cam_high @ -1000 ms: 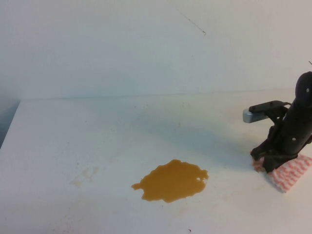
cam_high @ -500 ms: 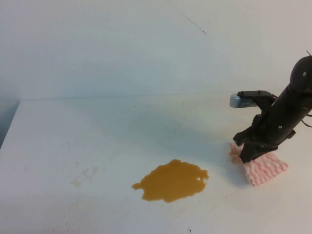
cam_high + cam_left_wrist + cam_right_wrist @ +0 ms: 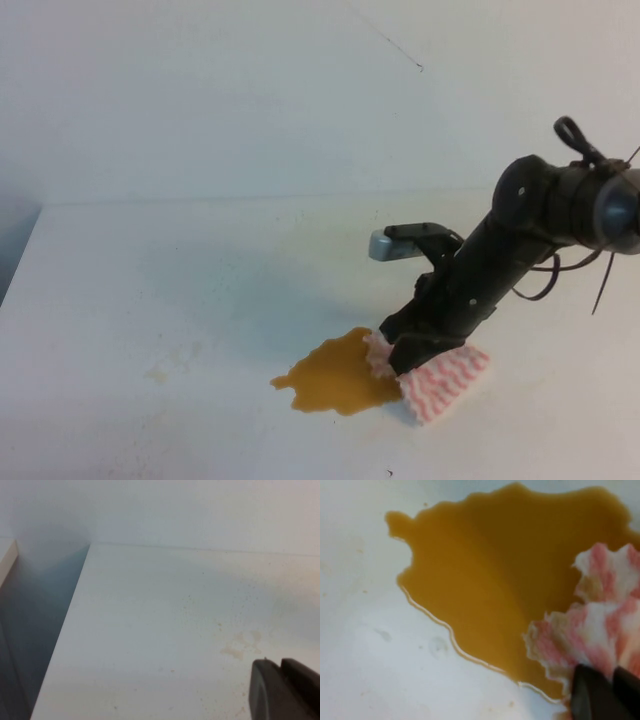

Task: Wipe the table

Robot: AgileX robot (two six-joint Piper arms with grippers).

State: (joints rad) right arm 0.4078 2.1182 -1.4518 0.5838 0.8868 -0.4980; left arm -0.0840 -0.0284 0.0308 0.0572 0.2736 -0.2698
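Note:
An orange-brown puddle [image 3: 335,375] lies on the white table [image 3: 200,270] near its front middle. My right gripper [image 3: 400,355] is shut on a pink-and-white striped cloth [image 3: 445,382] and presses it down at the puddle's right edge. In the right wrist view the cloth's [image 3: 600,615] frilled edge overlaps the liquid [image 3: 505,570], with the dark gripper [image 3: 612,690] pinching it. My left gripper [image 3: 281,680] is out of the high view; its own wrist view shows its two fingers close together over bare table, holding nothing.
A faint dried stain [image 3: 170,362] marks the table left of the puddle, also visible as a stain [image 3: 240,645] near the left gripper. The table's left edge [image 3: 65,630] drops off to a dark gap. A pale wall rises behind.
The right arm has dragged the cloth leftward across the table from the right edge until it reached the puddle's right side. The puddle's right edge is now covered.

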